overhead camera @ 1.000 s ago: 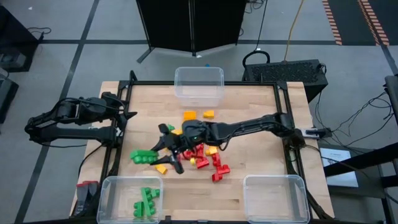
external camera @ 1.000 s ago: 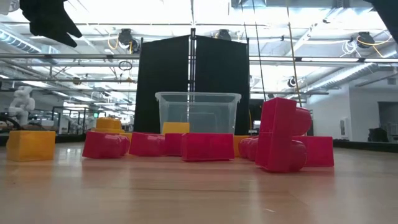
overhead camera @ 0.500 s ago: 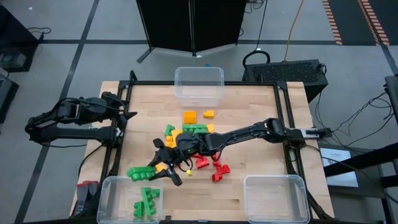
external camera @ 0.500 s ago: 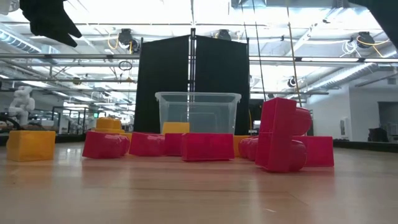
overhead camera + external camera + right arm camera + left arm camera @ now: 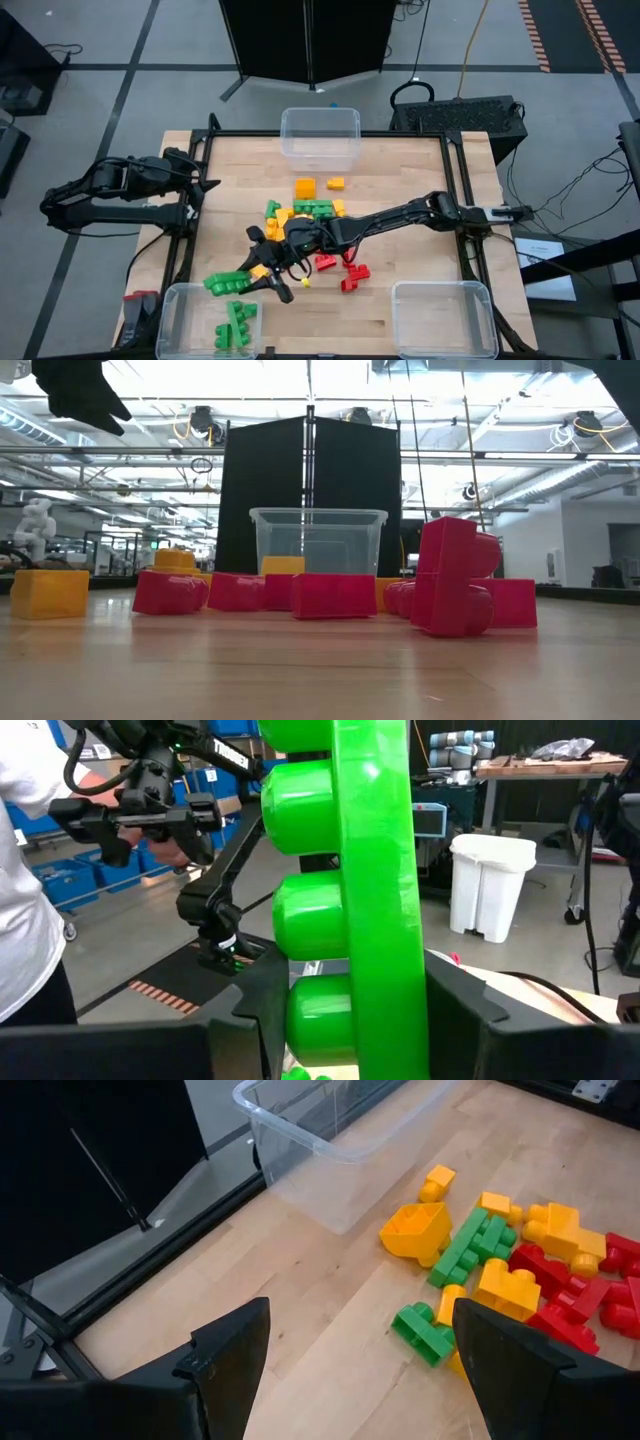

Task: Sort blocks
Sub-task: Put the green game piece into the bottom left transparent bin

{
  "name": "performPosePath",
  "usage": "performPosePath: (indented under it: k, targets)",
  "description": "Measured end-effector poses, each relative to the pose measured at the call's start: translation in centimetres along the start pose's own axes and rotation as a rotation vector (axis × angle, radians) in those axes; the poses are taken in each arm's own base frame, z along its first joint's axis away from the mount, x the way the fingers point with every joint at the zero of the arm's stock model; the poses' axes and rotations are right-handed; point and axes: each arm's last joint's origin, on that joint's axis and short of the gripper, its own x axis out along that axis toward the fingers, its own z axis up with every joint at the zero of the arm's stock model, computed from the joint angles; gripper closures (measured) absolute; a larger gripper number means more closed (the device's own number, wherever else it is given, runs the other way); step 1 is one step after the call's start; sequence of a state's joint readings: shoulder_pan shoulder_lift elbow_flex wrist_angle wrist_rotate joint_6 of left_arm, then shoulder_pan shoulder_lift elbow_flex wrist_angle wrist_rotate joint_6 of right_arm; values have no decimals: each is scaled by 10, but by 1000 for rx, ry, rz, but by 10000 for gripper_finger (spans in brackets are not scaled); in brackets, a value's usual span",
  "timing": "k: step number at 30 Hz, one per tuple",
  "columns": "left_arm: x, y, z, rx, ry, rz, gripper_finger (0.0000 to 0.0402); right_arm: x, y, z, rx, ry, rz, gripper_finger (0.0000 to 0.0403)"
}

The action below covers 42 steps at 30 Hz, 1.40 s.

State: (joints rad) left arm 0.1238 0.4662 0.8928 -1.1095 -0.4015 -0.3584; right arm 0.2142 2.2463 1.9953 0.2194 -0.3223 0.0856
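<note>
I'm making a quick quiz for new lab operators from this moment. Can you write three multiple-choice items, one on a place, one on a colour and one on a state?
1. Where is the right gripper?
A. over the far bin
B. near the front-left bin
C. off the table's right side

2. What colour is the block in the right gripper?
A. green
B. red
C. yellow

3. How is the left gripper?
A. shut on a red block
B. pressing into the block pile
C. open and holding nothing

Key:
1 B: the high view shows the right arm stretched across the table, its gripper just short of the bin that already holds green blocks.
2 A: the right wrist view shows green studs between its fingers.
3 C: the left wrist view shows its fingers wide apart over bare table, with nothing between them.
</note>
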Motion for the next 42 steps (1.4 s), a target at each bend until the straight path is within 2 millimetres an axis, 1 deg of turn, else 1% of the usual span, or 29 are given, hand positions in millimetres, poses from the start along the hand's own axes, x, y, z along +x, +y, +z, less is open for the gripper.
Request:
performPosePath:
  k: [7,13,21,29,35,42]
  targets:
    - [0,0,0,-1,0,0,114,1,2,0,4,0,-2,253]
    - [0,0,0,-1,0,0,114,4,1,-7,26,-5,-2,253]
    - [0,0,0,-1,-1,0,114,6,0,-9,26,-13,-3,253]
    - [0,0,0,-1,0,0,114,10,2,-20,38,21,1,253]
    - [0,0,0,-1,-1,0,114,17,1,-35,54,26,7,253]
    - [0,0,0,-1,0,-1,114,22,2,-46,80,34,13,253]
